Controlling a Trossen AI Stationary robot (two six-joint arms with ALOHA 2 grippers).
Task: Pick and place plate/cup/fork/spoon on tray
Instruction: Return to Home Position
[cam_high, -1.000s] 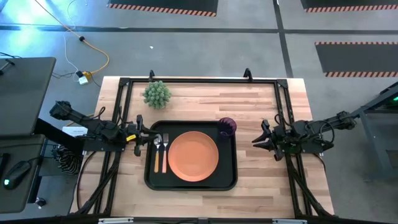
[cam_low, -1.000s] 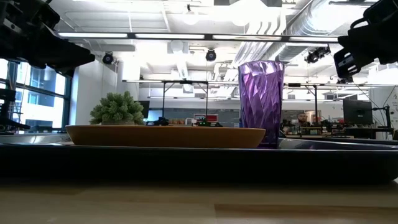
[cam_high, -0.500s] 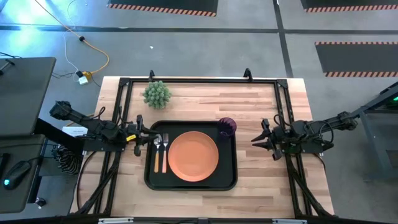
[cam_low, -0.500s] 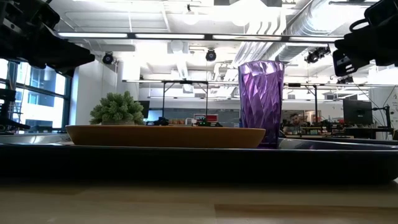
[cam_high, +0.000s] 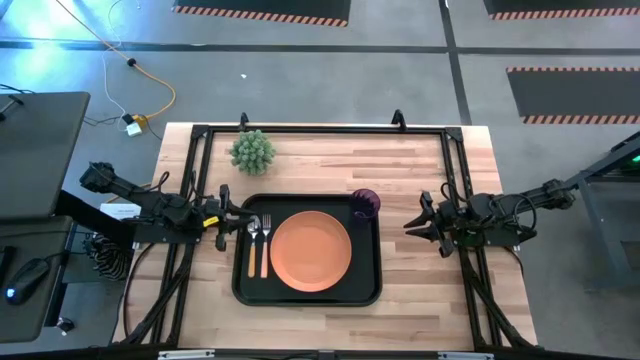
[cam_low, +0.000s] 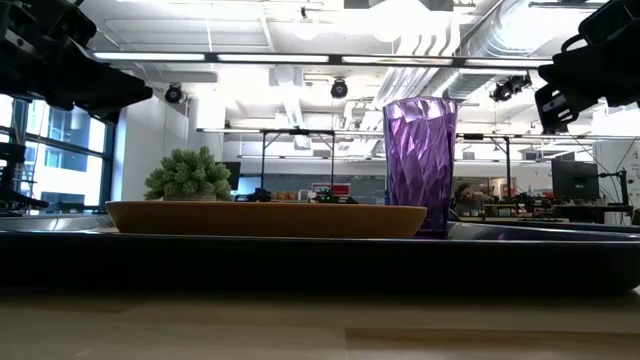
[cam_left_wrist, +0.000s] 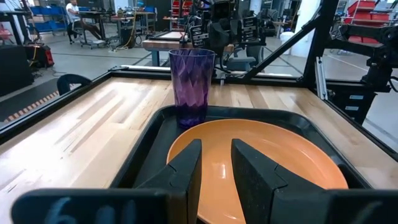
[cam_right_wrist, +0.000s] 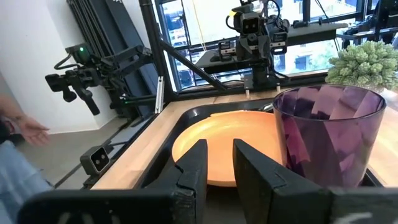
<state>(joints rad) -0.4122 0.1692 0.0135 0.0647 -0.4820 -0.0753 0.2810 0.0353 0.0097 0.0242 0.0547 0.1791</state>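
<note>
The black tray (cam_high: 240, 290) lies mid-table. On it rest the orange plate (cam_high: 311, 251), the purple cup (cam_high: 365, 204) upright at its far right corner, and the fork (cam_high: 253, 240) and spoon (cam_high: 265, 240) side by side along its left part. My left gripper (cam_high: 238, 213) hovers level at the tray's left edge, open, with nothing between its fingers (cam_left_wrist: 216, 171). My right gripper (cam_high: 412, 226) hovers level to the right of the tray, also open and with nothing in it (cam_right_wrist: 221, 168). In the low view the cup (cam_low: 420, 165) stands taller than the plate (cam_low: 265, 218).
A spiky green plant (cam_high: 252, 151) stands on the table at the far left, beyond the tray. A black frame (cam_high: 320, 130) runs along the table's far and side edges. Bare wood shows near the front edge. A person's hand (cam_right_wrist: 25, 132) shows beyond the table.
</note>
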